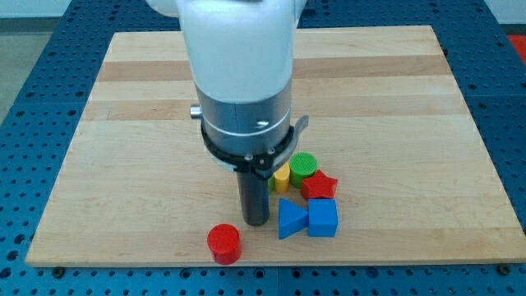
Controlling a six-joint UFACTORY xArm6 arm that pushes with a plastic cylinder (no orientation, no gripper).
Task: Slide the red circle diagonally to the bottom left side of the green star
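Observation:
The red circle (223, 243) lies near the board's bottom edge, left of centre. My tip (256, 222) stands just above and to the right of it, a small gap apart. A sliver of green (271, 183) shows between the rod and the yellow block; its shape is hidden by the rod, so I cannot tell if it is the green star. No other green star shows.
Right of the rod sits a tight cluster: a green circle (302, 165), a small yellow block (282, 178), a red star (320, 186), a blue triangle (290, 219) and a blue cube (323, 218). The wooden board (131, 123) ends just below the red circle.

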